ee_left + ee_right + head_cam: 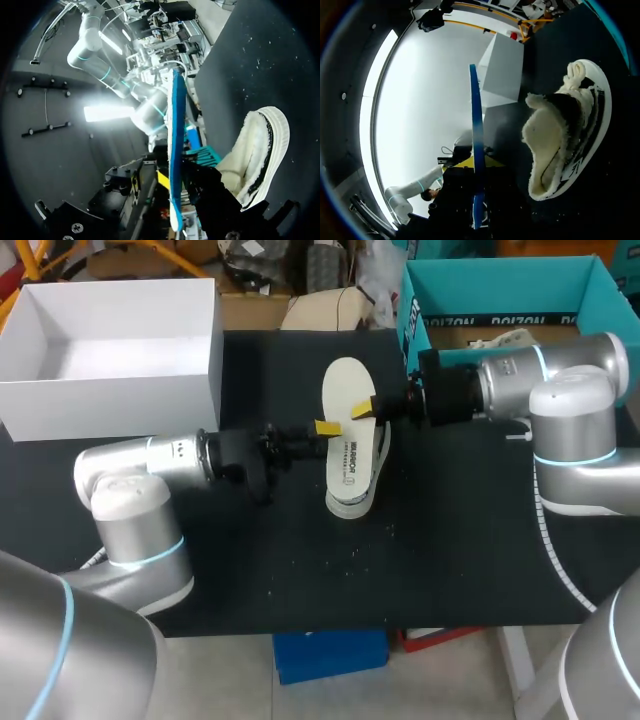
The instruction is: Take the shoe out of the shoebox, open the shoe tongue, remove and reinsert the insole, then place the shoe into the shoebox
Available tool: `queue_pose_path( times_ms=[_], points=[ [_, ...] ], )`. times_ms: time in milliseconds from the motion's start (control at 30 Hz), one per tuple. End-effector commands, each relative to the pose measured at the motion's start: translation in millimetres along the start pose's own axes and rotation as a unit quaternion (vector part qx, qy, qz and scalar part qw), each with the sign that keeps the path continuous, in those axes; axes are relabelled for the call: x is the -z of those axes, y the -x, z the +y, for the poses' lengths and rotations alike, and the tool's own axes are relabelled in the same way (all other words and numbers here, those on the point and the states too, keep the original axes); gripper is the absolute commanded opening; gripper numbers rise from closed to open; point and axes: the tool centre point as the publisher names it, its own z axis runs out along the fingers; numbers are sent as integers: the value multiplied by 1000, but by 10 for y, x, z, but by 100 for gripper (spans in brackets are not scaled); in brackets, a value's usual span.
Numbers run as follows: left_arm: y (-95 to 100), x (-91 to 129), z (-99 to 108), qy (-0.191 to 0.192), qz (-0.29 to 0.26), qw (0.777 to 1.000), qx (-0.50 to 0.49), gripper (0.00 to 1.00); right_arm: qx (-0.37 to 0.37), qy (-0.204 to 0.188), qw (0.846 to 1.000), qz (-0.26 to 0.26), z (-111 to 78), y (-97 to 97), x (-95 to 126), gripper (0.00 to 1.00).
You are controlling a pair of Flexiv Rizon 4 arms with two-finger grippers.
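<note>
Cream insole top in head cam, blue edge-on in wrist cams

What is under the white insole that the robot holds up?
The fluffy-lined shoe stands upright on the black table beneath the insole. From above, the insole hides most of the shoe; only its right edge and near end show.

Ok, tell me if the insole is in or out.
Out: the insole hangs clear of the shoe, edge-on beside its fleecy opening in both wrist views.
</note>
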Motion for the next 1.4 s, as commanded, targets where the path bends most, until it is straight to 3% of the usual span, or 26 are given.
queue_pose_path(
  times_ms=[33,133,233,633,767,867,1033,1067,1100,1267,1400],
  points=[
    [-33,-58,-1,-5,5,1000,-2,38,0,0,1000,0,1,2,-8,0],
    [-44,-72,-5,-11,9,1000,-3,25,0,0,1000,0,1,2,-8,0],
    [-58,-89,8,-15,13,1000,-4,38,0,0,1000,0,1,2,-8,0],
    [-129,-218,150,-43,39,998,-29,33,0,0,1000,0,1,2,-8,0],
    [-143,-250,152,-52,49,997,-39,25,0,0,1000,0,1,2,-8,0],
    [-175,-238,166,-52,48,997,-39,1,0,0,1000,0,1,2,-8,0],
    [-215,-206,164,-47,46,997,-35,0,0,0,1000,0,1,2,-8,0],
    [-213,-194,154,-47,46,997,-34,0,-1,5,1000,4,-1,-4,16,35],
    [-204,-175,137,-46,47,997,-32,0,-2,15,1000,8,0,-9,48,100],
    [-143,-7,23,-40,93,995,-12,0,-12,31,999,-39,-53,43,227,100],
    [-72,156,-128,-49,153,987,12,0,-6,37,993,-110,-134,82,399,100]
  ],
)
